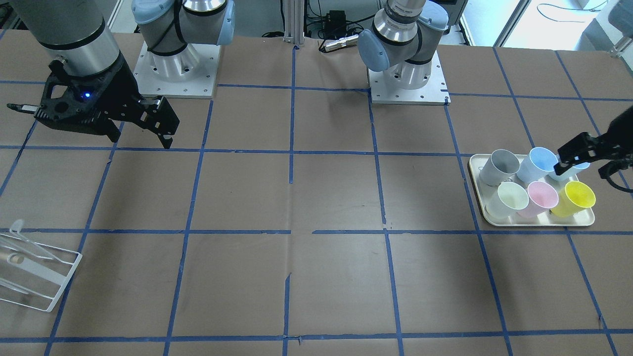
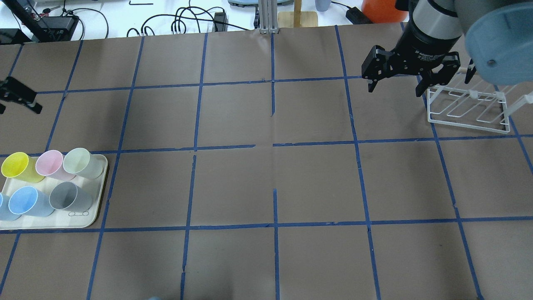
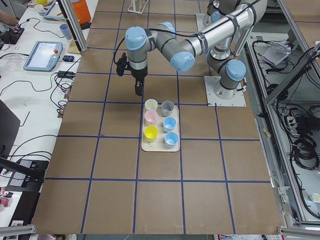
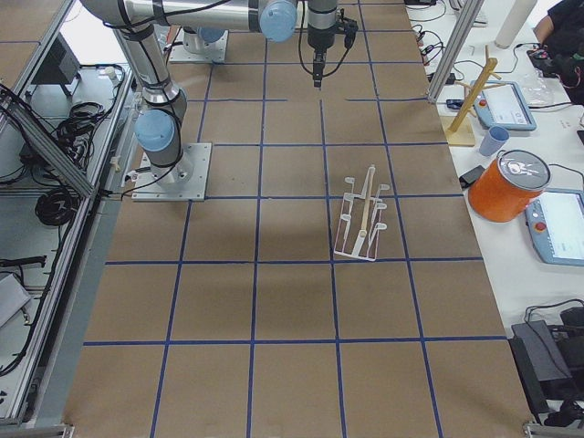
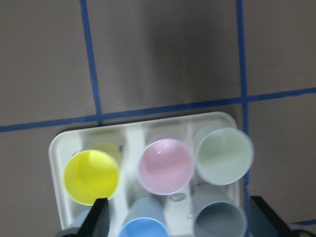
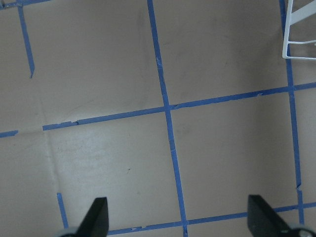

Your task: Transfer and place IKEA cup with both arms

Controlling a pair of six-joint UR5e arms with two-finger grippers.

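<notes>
The bright yellow IKEA cup stands upright at a corner of a cream tray, next to a pink cup. It also shows in the overhead view, the exterior left view and the left wrist view. My left gripper is open and empty. It hovers above the tray, over the blue cups, apart from the yellow cup; its fingertips show wide apart. My right gripper is open and empty above bare table, beside the white wire rack.
The tray also holds a pale cream cup, a grey cup and two blue cups. The rack lies at the table's right end. Both arm bases stand at the table's robot side.
</notes>
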